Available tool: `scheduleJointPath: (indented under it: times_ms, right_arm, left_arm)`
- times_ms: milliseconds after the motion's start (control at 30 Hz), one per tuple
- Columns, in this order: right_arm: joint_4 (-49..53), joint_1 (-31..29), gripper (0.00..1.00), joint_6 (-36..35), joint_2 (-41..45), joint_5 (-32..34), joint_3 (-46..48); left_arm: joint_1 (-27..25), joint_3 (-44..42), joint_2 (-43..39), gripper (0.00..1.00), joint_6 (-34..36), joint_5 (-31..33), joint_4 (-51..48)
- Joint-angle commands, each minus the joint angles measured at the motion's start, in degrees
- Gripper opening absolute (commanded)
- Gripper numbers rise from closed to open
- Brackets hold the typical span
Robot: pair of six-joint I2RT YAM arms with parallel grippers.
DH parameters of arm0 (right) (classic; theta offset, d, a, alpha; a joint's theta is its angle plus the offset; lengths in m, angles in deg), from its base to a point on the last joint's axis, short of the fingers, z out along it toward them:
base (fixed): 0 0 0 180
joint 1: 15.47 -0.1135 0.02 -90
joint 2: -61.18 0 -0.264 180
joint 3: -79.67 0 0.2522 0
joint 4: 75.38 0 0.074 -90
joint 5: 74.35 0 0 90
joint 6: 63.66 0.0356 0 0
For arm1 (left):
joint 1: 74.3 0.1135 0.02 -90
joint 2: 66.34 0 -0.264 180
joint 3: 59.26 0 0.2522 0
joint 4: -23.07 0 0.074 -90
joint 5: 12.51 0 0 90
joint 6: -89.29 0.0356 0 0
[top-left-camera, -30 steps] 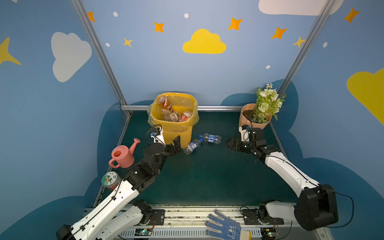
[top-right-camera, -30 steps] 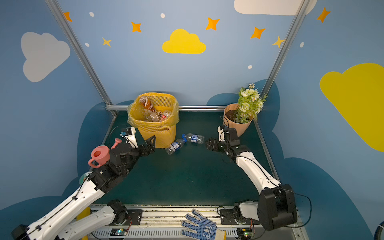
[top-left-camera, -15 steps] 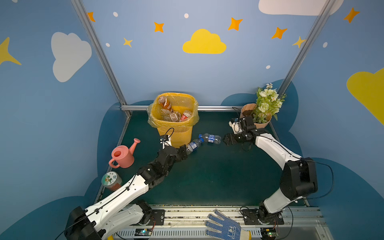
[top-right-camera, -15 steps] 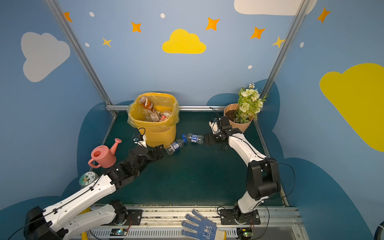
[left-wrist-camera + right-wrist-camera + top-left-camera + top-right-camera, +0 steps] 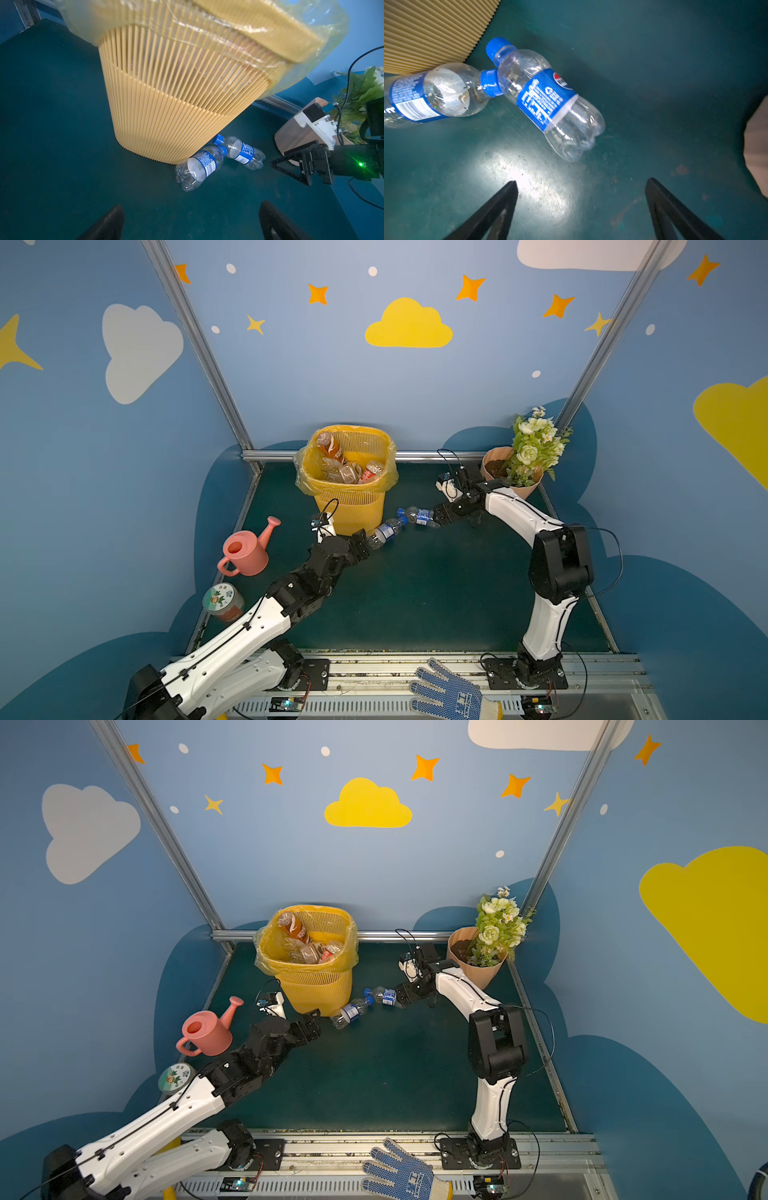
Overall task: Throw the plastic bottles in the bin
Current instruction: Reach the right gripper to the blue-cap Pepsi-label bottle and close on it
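In both top views, I see two blue-labelled plastic bottles (image 5: pixel 386 531) lying at the foot of the yellow mesh bin (image 5: pixel 353 510). Left wrist view: my left gripper (image 5: pixel 191 209) spread wide, empty. Right wrist view: my right gripper (image 5: pixel 582 181) also wide, empty.

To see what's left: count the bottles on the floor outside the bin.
2. One bottle lies at the foot of the bin, ahead of the left claw; the other bottle lies beside it, ahead of the right claw. Any behind the bin would be hidden.
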Motion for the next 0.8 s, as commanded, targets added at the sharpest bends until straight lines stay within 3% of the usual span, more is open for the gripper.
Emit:
scheduleJointPath:
  times_ms: [0,367,767]
  right_arm:
    - [2.3,-1.3,0.94,-3.3,-2.4,0.6,-3.7]
    - [5.6,-3.7,0.94,-10.1,-10.8,-1.6,-12.9]
    - [10.0,-4.1,0.89,-12.9,-18.1,0.2,-20.8]
  left_arm:
    - [0.2,-0.5,-0.5,1.00,-0.2,1.6,-1.6]
    - [1.0,-1.0,-1.0,1.00,-0.5,1.5,-2.3]
    - [2.2,-1.6,-2.2,1.00,-0.5,1.3,-2.8]
